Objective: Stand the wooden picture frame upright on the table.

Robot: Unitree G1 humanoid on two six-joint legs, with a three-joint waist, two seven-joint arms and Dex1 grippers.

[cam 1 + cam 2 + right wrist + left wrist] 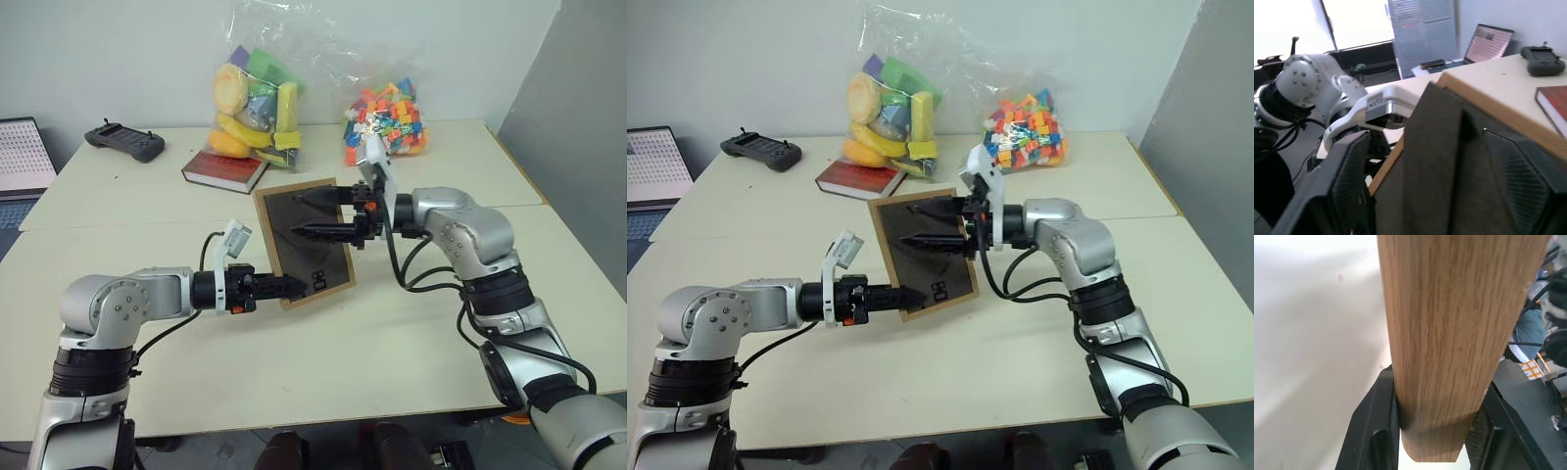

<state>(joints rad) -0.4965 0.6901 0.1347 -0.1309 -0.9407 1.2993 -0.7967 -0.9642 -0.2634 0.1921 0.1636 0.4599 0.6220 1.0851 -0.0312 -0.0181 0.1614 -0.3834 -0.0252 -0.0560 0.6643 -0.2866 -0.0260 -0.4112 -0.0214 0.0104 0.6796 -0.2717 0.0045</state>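
Left gripper pinches the lower corner of the wooden picture frame, holding it raised and tilted over the table, presumably as pivot. Right gripper reaches across its dark panel, jaws spread (nothing grasped).

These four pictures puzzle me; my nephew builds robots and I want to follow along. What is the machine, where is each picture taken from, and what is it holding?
It is a humanoid robot with two arms, each ending in a two-fingered gripper. Two pictures come from cameras in its head, looking down over a table. The other two come from cameras on its wrists, looking along the fingers. The left gripper is clamped on the lower edge of the wooden picture frame, holding it tilted up. The right gripper is open, its fingers spread in front of the frame's dark panel. Farther back lie a red book, two bags of colourful toys and a black controller.
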